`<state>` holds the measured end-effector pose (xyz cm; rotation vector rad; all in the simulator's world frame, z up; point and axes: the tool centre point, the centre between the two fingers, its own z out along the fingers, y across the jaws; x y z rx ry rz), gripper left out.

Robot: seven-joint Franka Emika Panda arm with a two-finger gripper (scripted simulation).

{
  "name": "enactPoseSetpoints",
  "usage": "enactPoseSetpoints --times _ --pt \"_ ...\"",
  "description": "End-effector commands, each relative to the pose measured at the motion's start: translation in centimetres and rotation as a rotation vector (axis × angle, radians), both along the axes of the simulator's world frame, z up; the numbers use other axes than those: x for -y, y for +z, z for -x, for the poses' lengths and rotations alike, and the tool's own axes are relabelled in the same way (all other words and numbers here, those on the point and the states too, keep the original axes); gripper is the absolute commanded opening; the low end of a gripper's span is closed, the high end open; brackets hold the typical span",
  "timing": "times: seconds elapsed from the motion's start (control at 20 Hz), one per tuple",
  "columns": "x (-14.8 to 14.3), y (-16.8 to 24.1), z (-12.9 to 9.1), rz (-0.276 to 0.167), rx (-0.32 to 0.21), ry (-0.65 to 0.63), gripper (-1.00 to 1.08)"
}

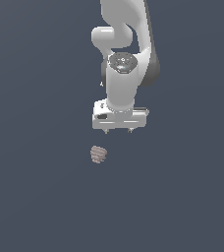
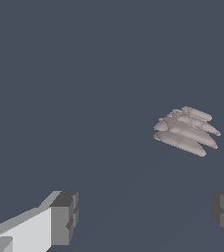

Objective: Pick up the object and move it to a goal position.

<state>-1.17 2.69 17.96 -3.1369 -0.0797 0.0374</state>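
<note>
While the white pincer (image 1: 119,131) hangs wide open and empty, the small pinkish-brown ridged blob (image 1: 98,154) lies apart from it.

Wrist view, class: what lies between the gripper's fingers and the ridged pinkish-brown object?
Nothing. In the wrist view only bare dark floor separates the open gripper from the object; the exterior view shows the same empty gap.
</note>
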Motion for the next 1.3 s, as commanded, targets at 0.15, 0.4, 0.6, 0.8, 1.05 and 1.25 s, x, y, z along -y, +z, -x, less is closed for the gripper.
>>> enactPoseSetpoints --times 0.15,0.4,0.6,0.8,1.05,1.25 --pt "0.2 -0.2 -0.1 0.0 0.0 0.024 1.0" --pt "0.6 -0.5 -0.3 0.001 0.001 0.077 1.0" --pt "1.0 -0.9 -0.6 0.001 0.002 0.14 1.0" --pt "1.7 -1.4 -1.0 0.001 0.003 0.22 1.0" --pt "2.6 -2.2 -1.5 0.001 0.004 0.34 1.0" --pt "3.3 -2.8 -1.8 0.0 0.005 0.437 1.0"
